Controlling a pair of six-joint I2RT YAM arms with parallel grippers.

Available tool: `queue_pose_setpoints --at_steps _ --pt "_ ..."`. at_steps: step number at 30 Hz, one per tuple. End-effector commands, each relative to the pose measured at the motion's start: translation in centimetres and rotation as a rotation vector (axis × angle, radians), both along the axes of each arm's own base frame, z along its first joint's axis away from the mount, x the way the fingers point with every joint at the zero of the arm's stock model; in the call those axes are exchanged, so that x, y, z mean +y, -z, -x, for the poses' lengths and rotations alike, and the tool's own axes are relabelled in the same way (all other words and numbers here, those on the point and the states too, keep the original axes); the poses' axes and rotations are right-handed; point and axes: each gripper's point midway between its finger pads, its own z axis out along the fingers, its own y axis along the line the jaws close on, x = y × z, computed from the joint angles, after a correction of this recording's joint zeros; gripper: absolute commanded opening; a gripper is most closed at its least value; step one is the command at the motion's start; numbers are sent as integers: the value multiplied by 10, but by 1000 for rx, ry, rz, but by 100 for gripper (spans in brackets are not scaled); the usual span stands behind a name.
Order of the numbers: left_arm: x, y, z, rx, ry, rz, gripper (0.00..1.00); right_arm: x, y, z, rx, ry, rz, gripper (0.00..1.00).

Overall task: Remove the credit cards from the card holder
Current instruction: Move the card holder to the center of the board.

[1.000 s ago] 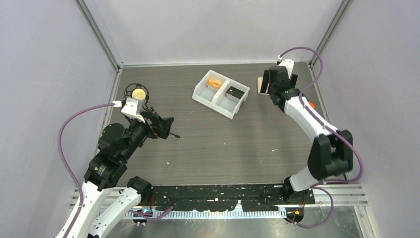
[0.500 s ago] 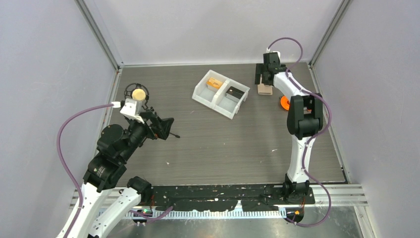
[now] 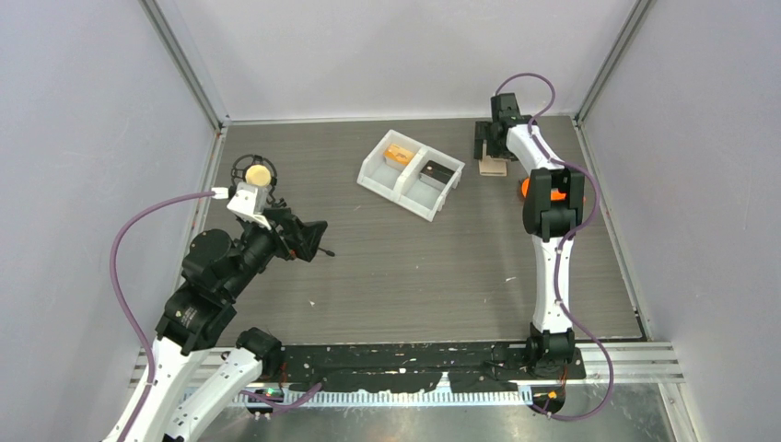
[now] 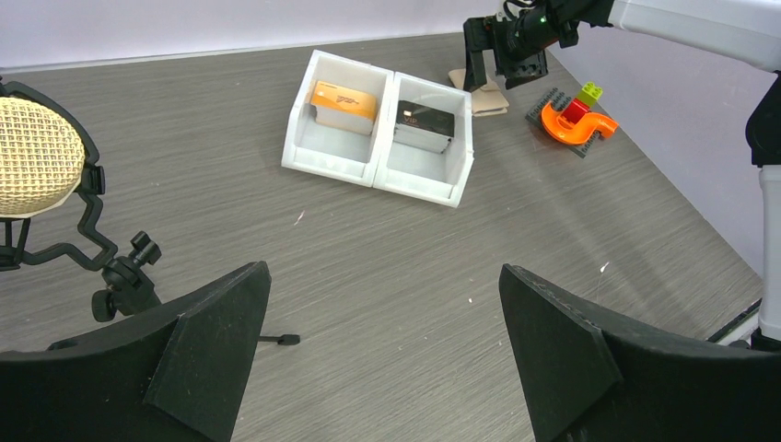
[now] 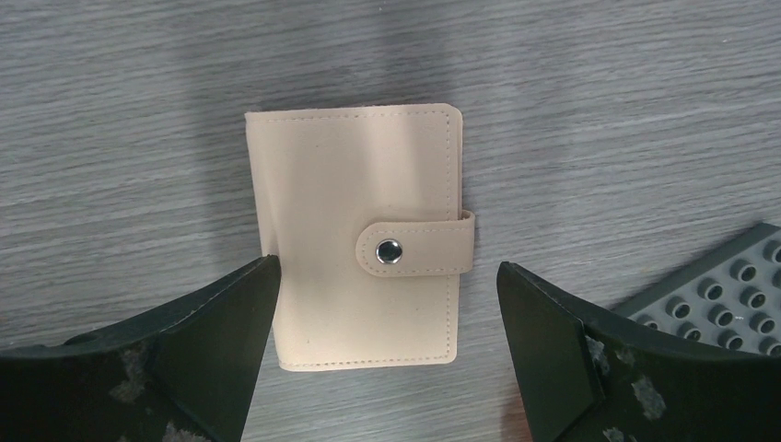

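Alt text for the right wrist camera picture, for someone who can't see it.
A closed beige wallet, its snap tab fastened, lies flat on a grey wood-grain table, between the open jaws of the right gripper. A grey studded plate shows in the lower right corner.

Your grey table (image 3: pixel 414 267) carries the card holder (image 5: pixel 359 184) under the right gripper (image 5: pixel 385 276), a studded plate (image 5: pixel 728 295) beside it, a white bin (image 4: pixel 332 164) leftward.

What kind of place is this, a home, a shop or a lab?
Most likely a robotics lab test cell: a left arm and right arm bolted at the table edge, plain walls on aluminium framing, and staged props like a bin and wallet.
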Motion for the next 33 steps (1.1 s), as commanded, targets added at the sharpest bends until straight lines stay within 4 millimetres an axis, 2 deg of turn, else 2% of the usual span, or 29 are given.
queue_pose_setpoints --at_steps 1,11,16,21,26,29,33 --pt "-5 -7 -2 -20 15 19 100 -5 -1 4 37 -14 -5 95" --pt "-4 -4 -4 -13 8 10 100 8 6 9 69 -82 -76 99" --pt "-3 -4 -5 -13 3 9 100 15 5 16 82 -86 -119 93" --pt "-3 -5 -4 -16 2 9 100 19 10 29 116 -84 -143 80" --pt "-2 -4 -5 -16 -3 8 100 20 8 43 134 -63 -159 75" --pt "-2 -4 -5 -14 -3 7 99 19 2 57 144 -44 -169 69" --pt "-2 -5 -4 -17 -4 8 99 29 -6 80 144 -42 -229 65"
